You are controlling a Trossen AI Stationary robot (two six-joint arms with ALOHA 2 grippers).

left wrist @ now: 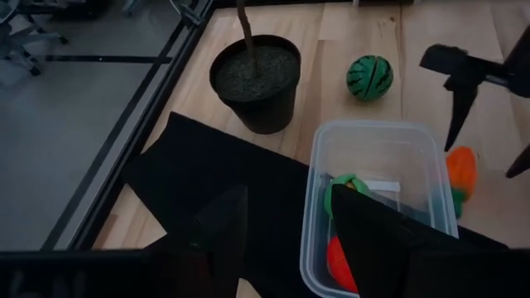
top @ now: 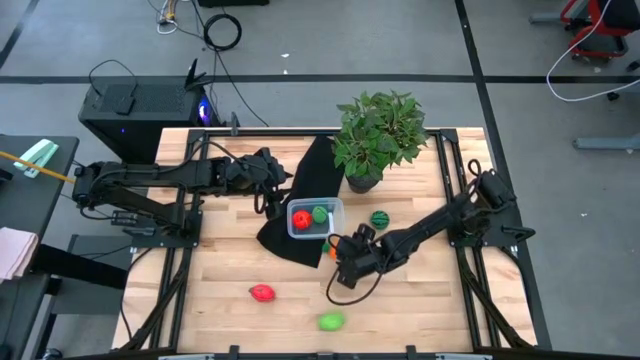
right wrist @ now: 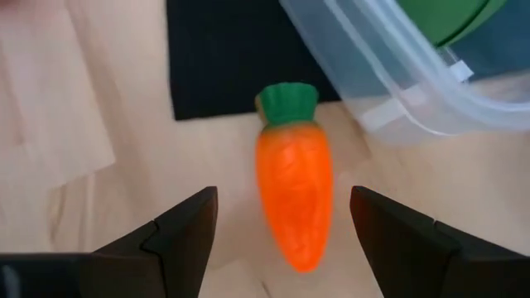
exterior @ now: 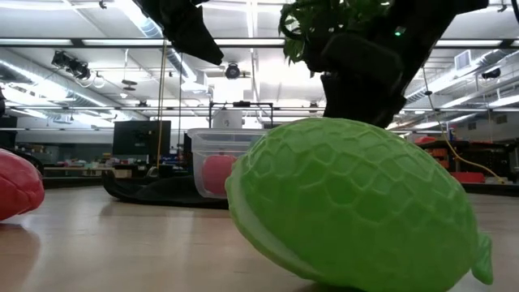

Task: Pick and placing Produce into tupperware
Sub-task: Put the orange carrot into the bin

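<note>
The clear tupperware point(top: 315, 219) point(left wrist: 377, 157) stands partly on a black cloth, and a red piece point(top: 300, 219) and a bright green piece point(top: 320, 213) lie inside it. An orange carrot point(right wrist: 294, 194) lies on the wood beside the box's corner. My right gripper point(right wrist: 283, 199) point(top: 338, 258) is open, one finger on either side of the carrot, touching nothing. My left gripper point(left wrist: 286, 199) point(top: 272, 203) hangs part shut over the cloth beside the box. The dark green striped ball point(top: 379, 219), a second red piece point(top: 262, 293) and a second green piece point(top: 331, 321) point(exterior: 357, 203) lie on the table.
A leafy potted plant point(top: 378, 135) stands on the table's far side behind the box; its black pot point(left wrist: 257, 83) shows in the left wrist view. The black cloth point(top: 300, 200) runs from the far edge under the box. Bare wood point(top: 430, 300) lies toward the near edge.
</note>
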